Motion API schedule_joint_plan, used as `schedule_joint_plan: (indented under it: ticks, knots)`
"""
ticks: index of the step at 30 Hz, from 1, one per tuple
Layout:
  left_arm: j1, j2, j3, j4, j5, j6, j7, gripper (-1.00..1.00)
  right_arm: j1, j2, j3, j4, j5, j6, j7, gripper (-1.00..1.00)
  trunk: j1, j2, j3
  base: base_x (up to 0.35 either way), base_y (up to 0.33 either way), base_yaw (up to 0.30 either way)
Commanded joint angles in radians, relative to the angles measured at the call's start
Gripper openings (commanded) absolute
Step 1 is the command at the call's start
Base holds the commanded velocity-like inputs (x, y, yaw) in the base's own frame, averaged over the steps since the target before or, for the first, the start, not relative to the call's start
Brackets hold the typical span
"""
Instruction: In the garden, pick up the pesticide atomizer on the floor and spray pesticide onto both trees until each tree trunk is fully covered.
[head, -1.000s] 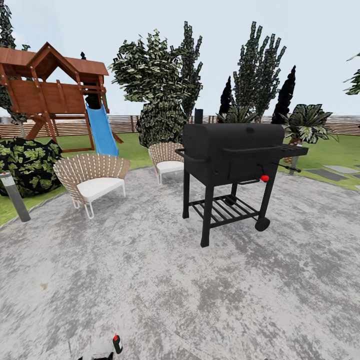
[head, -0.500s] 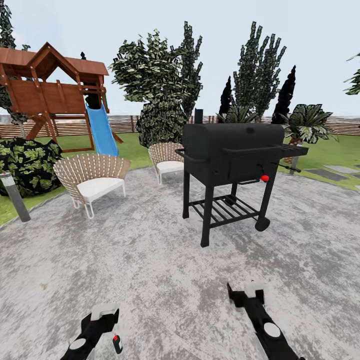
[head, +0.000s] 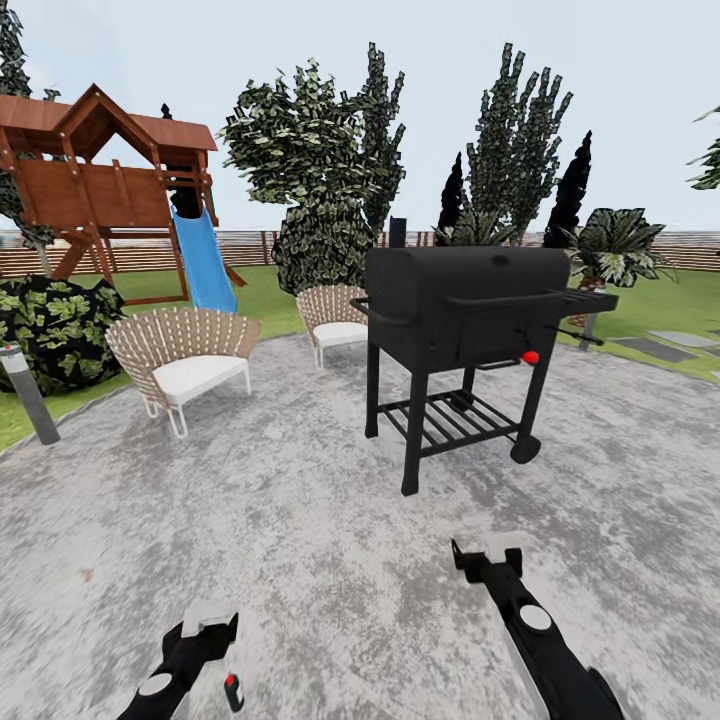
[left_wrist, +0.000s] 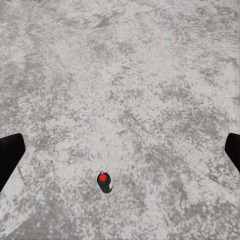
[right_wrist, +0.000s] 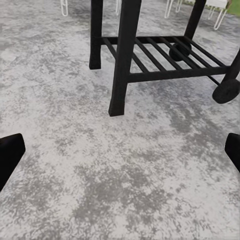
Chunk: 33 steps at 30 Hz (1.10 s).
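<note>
The pesticide atomizer (head: 232, 692), a tiny dark bottle with a red top, stands upright on the grey mottled floor (head: 300, 520) at the head view's lower edge. My left gripper (head: 205, 625) hovers just beyond it, open and empty. In the left wrist view the atomizer (left_wrist: 103, 182) sits on the floor between and below the spread fingertips (left_wrist: 7, 157), apart from both. My right gripper (head: 485, 558) is open over bare floor short of the grill, and its fingertips (right_wrist: 233, 150) hold nothing. The trees are in view in the background.
A black grill on wheels (head: 465, 300) stands ahead right; its legs (right_wrist: 122, 60) are close before my right gripper. Two wicker chairs (head: 185, 355) and a grey post (head: 30, 395) stand left. Lawn, a wooden playhouse with a blue slide (head: 205, 260), bushes and a fence lie behind.
Both arms have risen into the head view. The right gripper has since reached a little farther forward. The atomizer has stayed where it was.
</note>
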Motion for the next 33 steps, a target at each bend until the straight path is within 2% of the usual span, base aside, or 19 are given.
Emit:
schedule_joint_plan:
  ticks: [1,10,16,24,33]
  knots:
    - [-0.001,0.0,0.0,0.0,0.0,0.0,0.0,1.0,0.0,0.0,0.0,0.0,0.0,0.0,0.0,1.0,0.0,0.0,0.0,0.257,0.0,0.0]
    - [-0.002,-0.007,-0.002,-0.001,0.001,0.002,0.021,1.0,0.0,0.0,0.0,0.0,0.002,0.001,-0.002,1.0,0.0,0.0,0.0,0.289,0.0,0.185]
    - [-0.001,-0.009,0.001,-0.003,0.003,0.001,0.021,1.0,0.0,0.0,0.0,0.0,0.002,0.001,-0.002,1.0,0.0,0.0,0.0,0.045,0.0,0.239]
    - [0.0,-0.01,0.0,-0.003,0.003,0.002,0.02,1.0,0.0,0.0,0.0,0.0,0.001,-0.001,-0.003,1.0,0.0,0.0,0.0,0.002,0.0,0.025]
    - [-0.001,-0.012,-0.004,0.005,0.002,0.007,0.021,1.0,0.0,0.002,-0.001,0.0,0.0,0.0,-0.007,1.0,0.035,-0.063,-0.039,0.0,0.0,0.057]
